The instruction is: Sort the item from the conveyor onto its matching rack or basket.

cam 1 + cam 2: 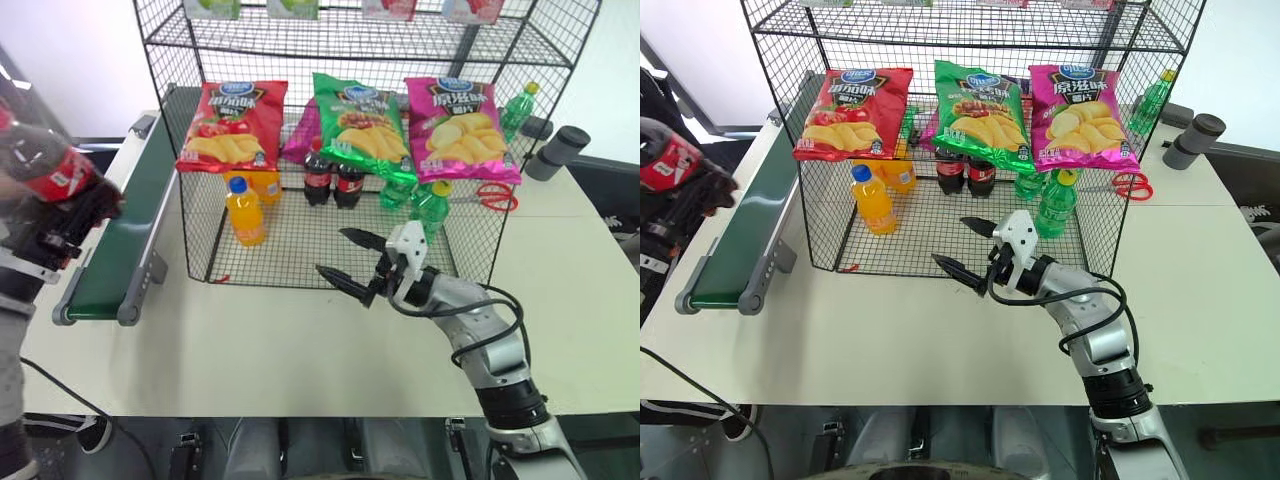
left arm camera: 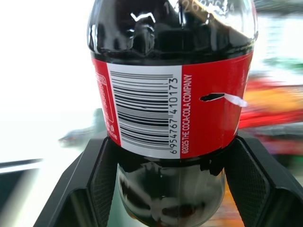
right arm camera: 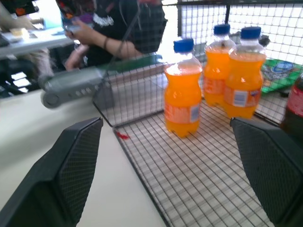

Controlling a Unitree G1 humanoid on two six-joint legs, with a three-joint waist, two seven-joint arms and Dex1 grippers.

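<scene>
two arms are out in front of me. my left gripper (image 1: 70, 205) is lifted up at the left edge, above the near end of the green belt (image 1: 125, 235). its two black fingers (image 2: 97, 177) are squeezed tight on the cola bottle (image 2: 173, 101). the fingers press on both sides of the bottle, just under the red label, and the round end of the bottle sits between them. the bottle is up in the air, not on the belt.

my right gripper (image 1: 352, 257) is held out level over the white table (image 1: 270, 350), right in front of the big black wire rack (image 1: 330, 235). its fingers (image 3: 75, 161) are spread wide and hold nothing. past them, on the rack floor, stand orange drink bottles (image 3: 182, 87). two more cola bottles (image 1: 332, 175) stand in the rack too.
</scene>
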